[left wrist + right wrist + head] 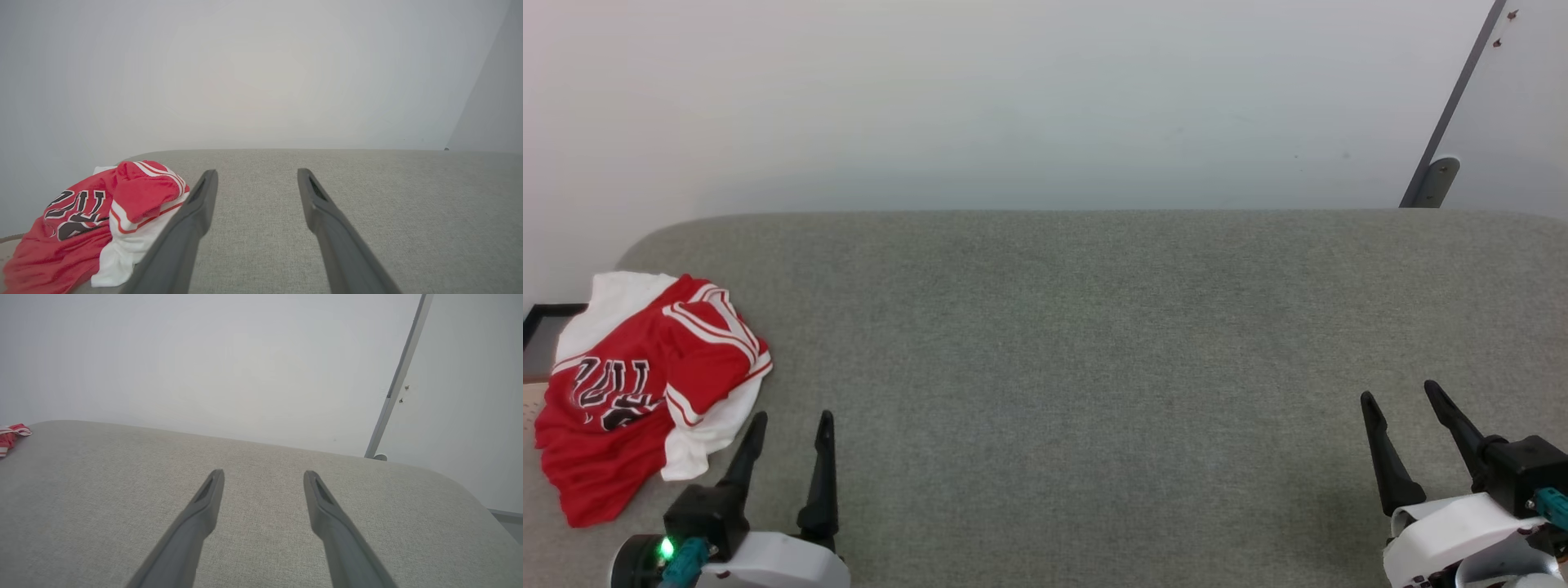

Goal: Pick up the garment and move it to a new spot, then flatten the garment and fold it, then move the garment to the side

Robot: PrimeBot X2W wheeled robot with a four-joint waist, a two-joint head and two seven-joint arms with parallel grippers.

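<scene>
A: Garment (645,392) first, where do we put it?
B: At the far left end of the table (1094,327), near the back left corner. It's a crumpled heap, not flat, not folded.
A: Colours?
B: Red body with white sleeves and red-and-white striped trim. We see black lettering with a white outline, partly bunched up, so we can't read the whole word. One white sleeve trails toward the robot on the heap's right side.
A: Is anything holding it?
B: No, it lies loose on the grey cloth top.
A: What's closest to it?
B: The left gripper (793,416), just right of the heap and low over the table. Its fingers are spread wide with nothing between them. In the left wrist view the left finger overlaps the white sleeve, and we can't tell if it touches.
A: And the right gripper (1398,392)?
B: It's well apart, at the table's right end. Its fingers are spread the same way, with bare grey cloth between them. From its wrist view we catch a sliver of red and white at the far left.
A: Background?
B: A plain pale wall (1013,98) behind the table, and a grey metal strip (1454,106) slanting down at the upper right.
</scene>
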